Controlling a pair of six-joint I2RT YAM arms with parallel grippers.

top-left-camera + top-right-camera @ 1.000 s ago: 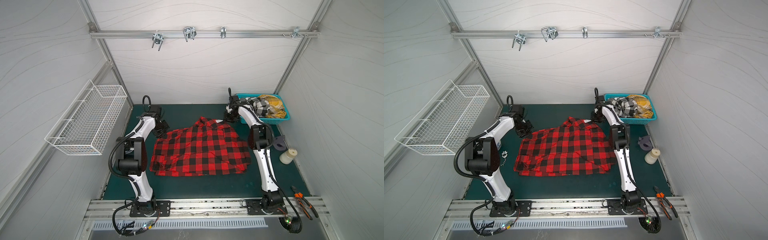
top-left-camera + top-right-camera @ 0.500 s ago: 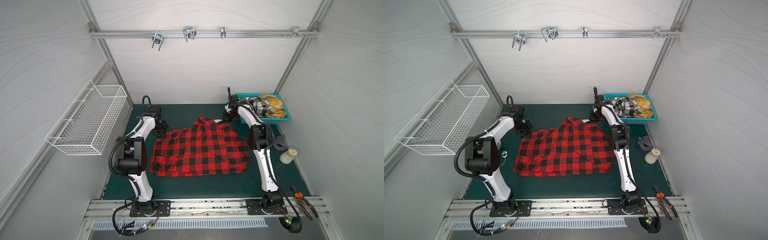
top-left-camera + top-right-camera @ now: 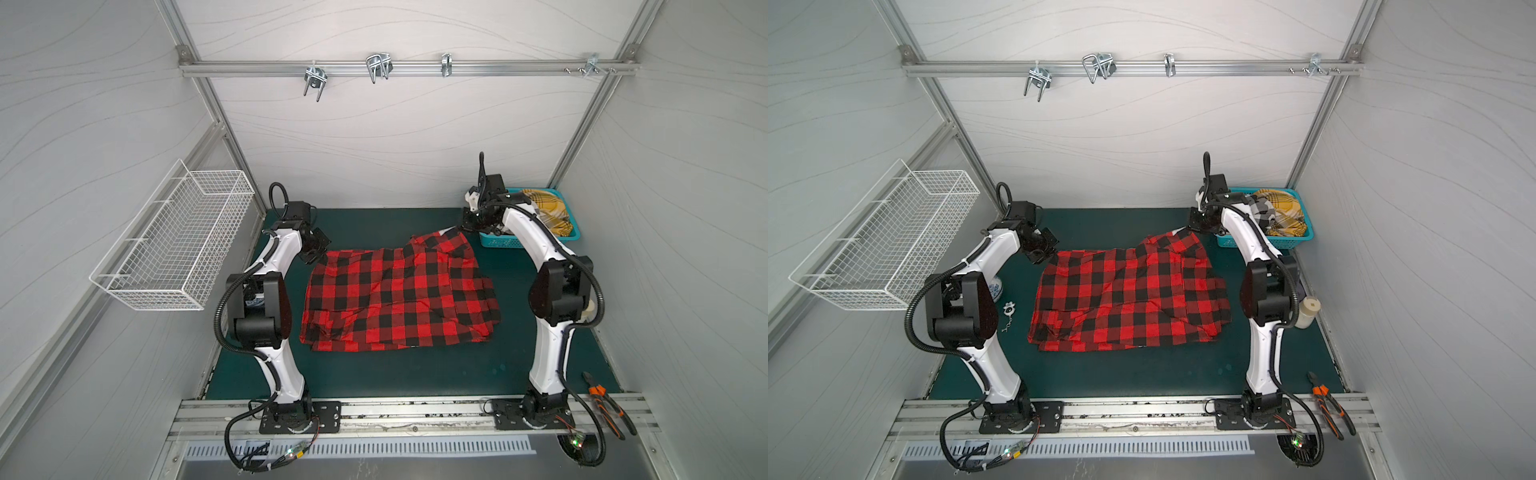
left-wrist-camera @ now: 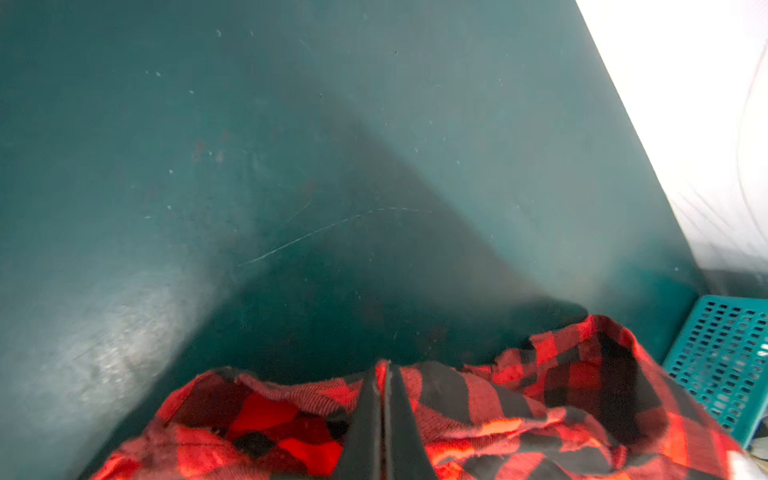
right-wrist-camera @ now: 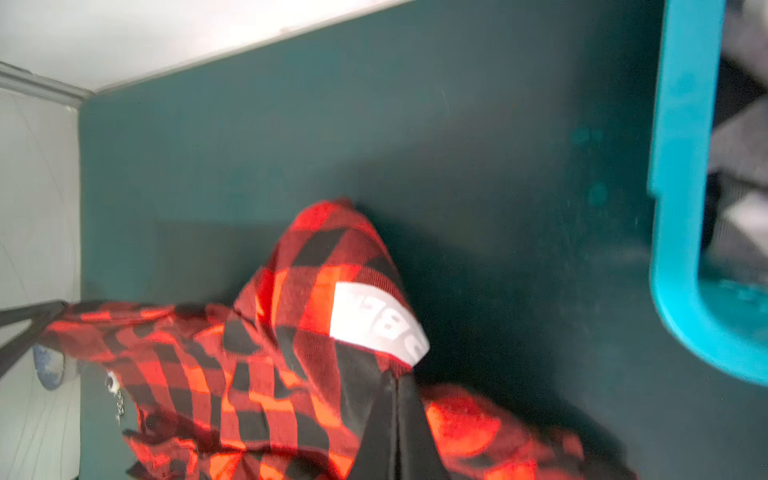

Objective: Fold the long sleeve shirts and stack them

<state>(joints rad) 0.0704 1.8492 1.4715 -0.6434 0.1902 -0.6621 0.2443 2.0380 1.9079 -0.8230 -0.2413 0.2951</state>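
Wire basket [image 3: 174, 245], pliers [image 3: 606, 404] (orange-handled), teal crate [image 3: 496, 242]

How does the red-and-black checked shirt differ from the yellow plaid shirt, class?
The red-and-black shirt lies spread across the green table; the yellow plaid shirt sits bunched in the teal basket. The red-and-black shirt is pinched at its far edge by the left gripper and right gripper; no gripper touches the yellow plaid shirt. Both are checked cloth.

This is a lab-style robot test cell. White panels [image 3: 395, 137] on aluminium framing [image 3: 407, 68] enclose a green table [image 3: 374, 374]. A left arm [image 3: 282, 257] and right arm [image 3: 528, 232] are bolted to its front rail [image 3: 415, 409].
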